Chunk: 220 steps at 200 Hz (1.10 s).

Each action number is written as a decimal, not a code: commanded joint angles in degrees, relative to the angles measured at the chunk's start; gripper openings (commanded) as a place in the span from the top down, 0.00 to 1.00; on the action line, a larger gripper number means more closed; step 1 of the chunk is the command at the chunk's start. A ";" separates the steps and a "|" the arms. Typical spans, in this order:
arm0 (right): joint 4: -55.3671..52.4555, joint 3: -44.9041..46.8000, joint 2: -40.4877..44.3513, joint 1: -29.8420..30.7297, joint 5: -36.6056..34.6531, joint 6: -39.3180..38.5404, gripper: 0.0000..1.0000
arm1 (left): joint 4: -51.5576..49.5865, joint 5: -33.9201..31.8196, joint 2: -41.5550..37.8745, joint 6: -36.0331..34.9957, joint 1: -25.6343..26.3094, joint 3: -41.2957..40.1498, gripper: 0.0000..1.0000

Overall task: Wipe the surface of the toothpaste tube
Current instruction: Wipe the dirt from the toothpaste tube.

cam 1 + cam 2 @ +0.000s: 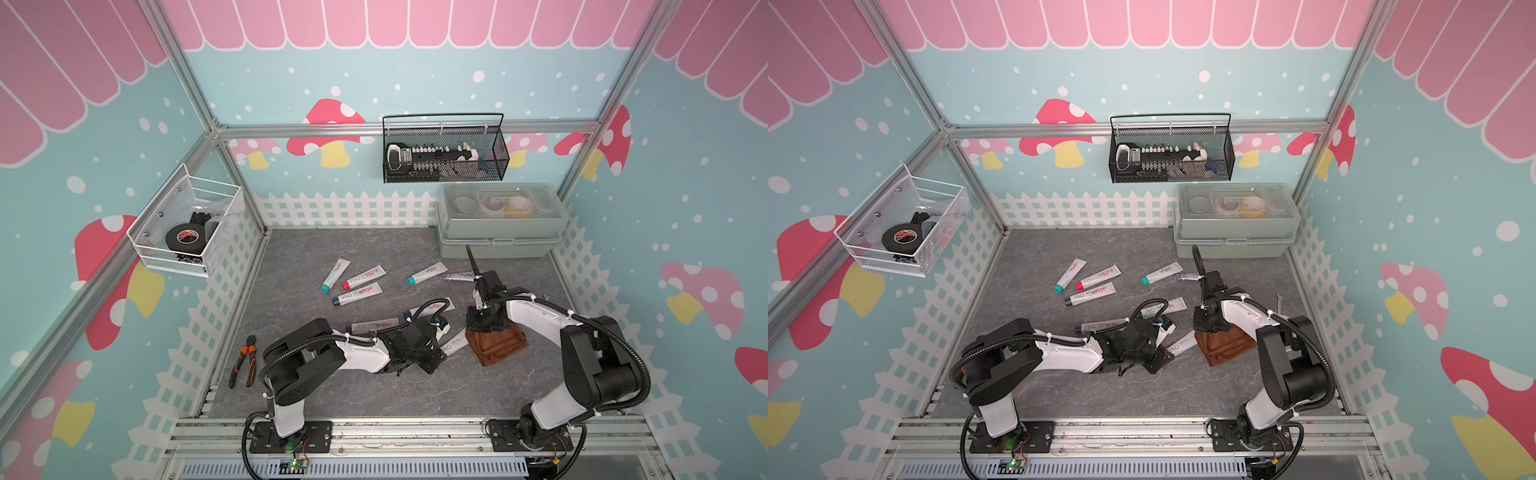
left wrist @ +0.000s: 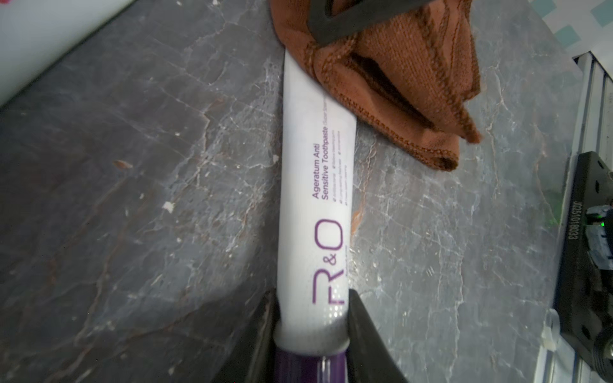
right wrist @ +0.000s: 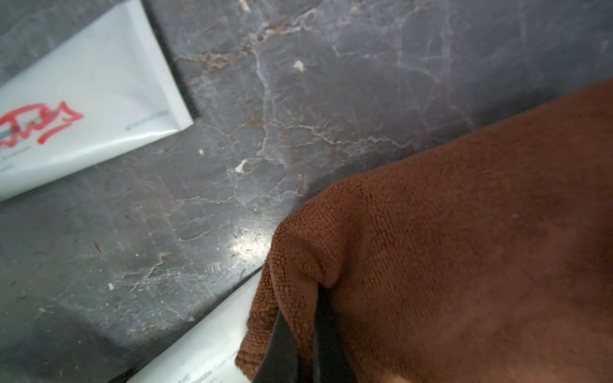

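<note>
Left end effector point(image 2: 312, 298) clamped, right end effector point(image 3: 300, 338) pinched shut, both low, converging.

Brown cloth point(image 2: 414, 66), white purple-capped tube point(image 2: 311, 149)

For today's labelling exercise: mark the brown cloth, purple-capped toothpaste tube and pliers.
brown cloth point(image 1: 500, 347), in a top view, folded middle
purple-capped toothpaste tube point(image 2: 308, 172), left wrist view, white body
pliers point(image 1: 249, 353), in a top view, pivot

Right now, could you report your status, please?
Left gripper shut on toothpaste tube by cap. Right gripper shut on cloth over its tail. Neighbouring tube apart.
</note>
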State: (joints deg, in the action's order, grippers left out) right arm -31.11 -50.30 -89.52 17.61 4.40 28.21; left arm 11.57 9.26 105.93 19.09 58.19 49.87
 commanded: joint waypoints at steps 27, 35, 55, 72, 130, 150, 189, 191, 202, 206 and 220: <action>-2.69 4.85 3.32 9.61 11.73 0.16 1.00 | -2.33 -0.89 3.37 -0.81 -0.65 2.90 0.70; -2.47 5.48 3.39 10.45 11.94 0.61 1.00 | -2.43 -0.92 3.43 -0.88 -0.63 3.03 0.71; -3.75 6.02 2.85 10.62 6.71 0.80 1.00 | -2.43 -1.29 3.08 -0.89 -0.63 2.79 0.71; -4.65 5.98 1.92 9.96 1.29 1.44 1.00 | -2.04 -1.60 2.47 -0.71 -0.73 1.93 0.71; 0.90 8.35 2.28 -2.43 1.68 4.29 1.00 | -0.60 -2.33 0.07 -0.16 -1.00 -1.06 0.71; -0.25 6.40 0.69 -3.25 0.67 3.27 1.00 | -0.30 -2.23 0.15 -0.11 -1.04 -1.23 0.70; -1.50 3.75 -0.92 -3.17 3.38 0.55 1.00 | -0.14 -2.10 0.33 -0.24 -1.13 -1.18 0.71; -1.72 3.64 -0.92 -3.08 3.80 0.32 1.00 | -0.10 -2.08 0.33 -0.25 -1.13 -1.18 0.71; -3.29 3.35 -0.14 -2.01 4.91 -0.65 1.00 | -0.15 -2.29 0.29 -0.35 -1.09 -1.09 0.71; -3.91 3.34 0.45 -1.45 4.76 -0.92 1.00 | -0.23 -2.44 0.42 -0.29 -1.11 -1.02 0.71; -5.36 4.06 2.82 0.95 4.71 -0.85 1.00 | -0.95 -3.22 0.50 -0.70 -1.05 -0.52 0.71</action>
State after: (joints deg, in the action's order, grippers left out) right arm -28.18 -47.77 -87.79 15.40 9.47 29.67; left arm 12.80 9.17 106.61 18.83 58.02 50.11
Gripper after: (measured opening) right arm 0.048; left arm 0.299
